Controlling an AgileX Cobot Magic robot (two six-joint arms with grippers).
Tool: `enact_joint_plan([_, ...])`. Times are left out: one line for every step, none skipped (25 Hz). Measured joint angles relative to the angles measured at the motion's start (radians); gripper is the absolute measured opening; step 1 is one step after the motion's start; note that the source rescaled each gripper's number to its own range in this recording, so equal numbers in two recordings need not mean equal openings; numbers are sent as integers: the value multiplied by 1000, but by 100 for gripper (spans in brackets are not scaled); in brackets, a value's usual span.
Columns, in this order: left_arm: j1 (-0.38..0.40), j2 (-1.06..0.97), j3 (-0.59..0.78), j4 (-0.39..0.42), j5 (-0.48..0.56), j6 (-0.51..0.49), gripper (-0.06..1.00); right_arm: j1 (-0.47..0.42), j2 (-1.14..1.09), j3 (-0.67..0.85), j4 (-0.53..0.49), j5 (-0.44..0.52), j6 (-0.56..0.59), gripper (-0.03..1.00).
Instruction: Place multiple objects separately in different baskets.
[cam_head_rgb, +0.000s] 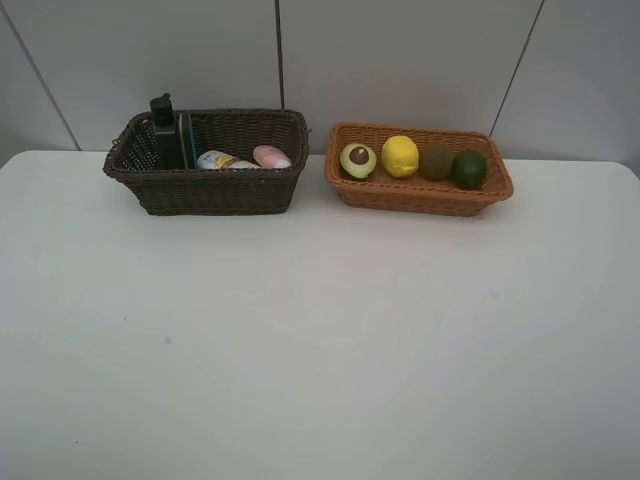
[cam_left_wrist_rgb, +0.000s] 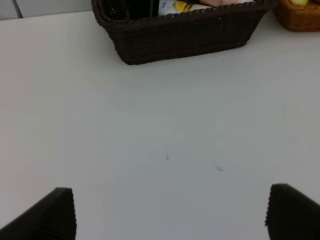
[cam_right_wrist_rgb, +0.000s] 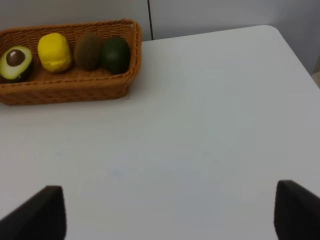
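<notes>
- No legible text, brand, number or sign in any view.
- White tube (cam_head_rgb: 222, 160) in the dark brown basket (cam_head_rgb: 210, 190): carries a printed label with yellow and blue patches, seen closer from the left wrist (cam_left_wrist_rgb: 182, 7); lettering too small and blurred to read.
- Dark green pump bottle (cam_head_rgb: 165, 135), same basket: no readable label on the side showing.
- Pink bottle (cam_head_rgb: 271, 157): no markings made out.
- Light orange basket (cam_head_rgb: 420, 192) and the fruit in it: no stickers or print visible.
- Table (cam_head_rgb: 320, 340) and the wall panels behind: bare of writing.

Dark basket (cam_head_rgb: 215, 190) holds toiletries; orange basket (cam_head_rgb: 420, 195) holds fruit.
</notes>
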Motion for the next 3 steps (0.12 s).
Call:
enact_joint_plan([0, 0, 0, 0, 0, 0, 100, 0, 0, 0, 0, 0, 0, 100])
enact_joint_plan([0, 0, 0, 0, 0, 0, 100, 0, 0, 0, 0, 0, 0, 100])
enact_joint_plan([0, 0, 0, 0, 0, 0, 100, 0, 0, 0, 0, 0, 0, 100])
